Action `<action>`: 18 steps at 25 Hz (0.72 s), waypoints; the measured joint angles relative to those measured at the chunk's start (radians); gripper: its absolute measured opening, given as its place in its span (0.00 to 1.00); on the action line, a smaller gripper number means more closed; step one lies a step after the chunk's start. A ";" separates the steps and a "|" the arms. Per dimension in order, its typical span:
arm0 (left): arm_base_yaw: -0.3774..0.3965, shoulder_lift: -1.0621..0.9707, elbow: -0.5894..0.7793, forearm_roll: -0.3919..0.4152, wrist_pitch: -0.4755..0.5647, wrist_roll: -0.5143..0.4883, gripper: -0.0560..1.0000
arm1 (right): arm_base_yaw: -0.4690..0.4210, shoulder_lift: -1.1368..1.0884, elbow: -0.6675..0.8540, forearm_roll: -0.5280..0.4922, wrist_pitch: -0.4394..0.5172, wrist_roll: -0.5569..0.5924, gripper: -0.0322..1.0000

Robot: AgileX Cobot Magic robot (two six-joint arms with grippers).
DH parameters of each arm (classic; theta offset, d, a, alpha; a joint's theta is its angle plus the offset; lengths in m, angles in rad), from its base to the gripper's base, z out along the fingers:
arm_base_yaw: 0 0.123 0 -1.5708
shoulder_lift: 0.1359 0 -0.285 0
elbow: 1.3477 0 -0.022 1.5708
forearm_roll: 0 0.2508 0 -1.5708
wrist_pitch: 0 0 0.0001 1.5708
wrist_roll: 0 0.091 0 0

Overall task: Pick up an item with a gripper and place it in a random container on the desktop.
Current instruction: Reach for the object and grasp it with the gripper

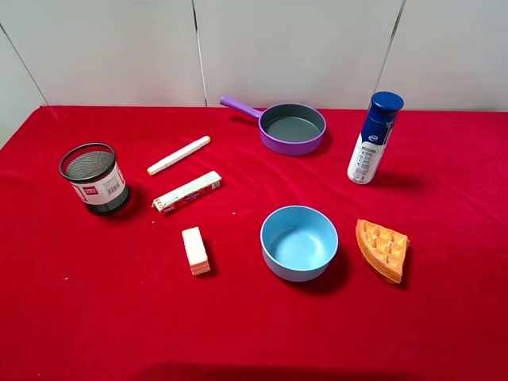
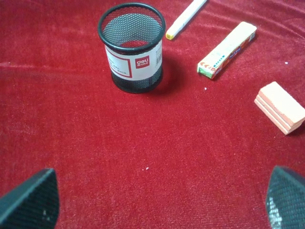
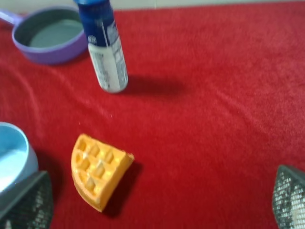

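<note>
Nothing done yet: waffle (image 1: 383,249) beside the empty bowl (image 1: 300,242), left gripper (image 2: 157,200) and right gripper (image 3: 157,200) both spread wide. Whole pick-and-drop left.

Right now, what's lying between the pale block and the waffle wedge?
The light blue bowl sits between the pale block and the waffle wedge, as the exterior high view shows.

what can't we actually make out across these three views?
- Exterior high: neither tool is in frame.
- Left wrist: left tool is cut by the frame edge; only its fingertips show.
- Right wrist: light blue bowl is cut by the frame edge and partly behind a fingertip; bottle label is blurred.
- Exterior high: candy bar print is too small to read.
</note>
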 joint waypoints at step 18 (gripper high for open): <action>0.000 0.000 0.000 0.000 0.000 0.000 0.86 | 0.000 0.413 -0.183 0.009 0.000 -0.134 0.70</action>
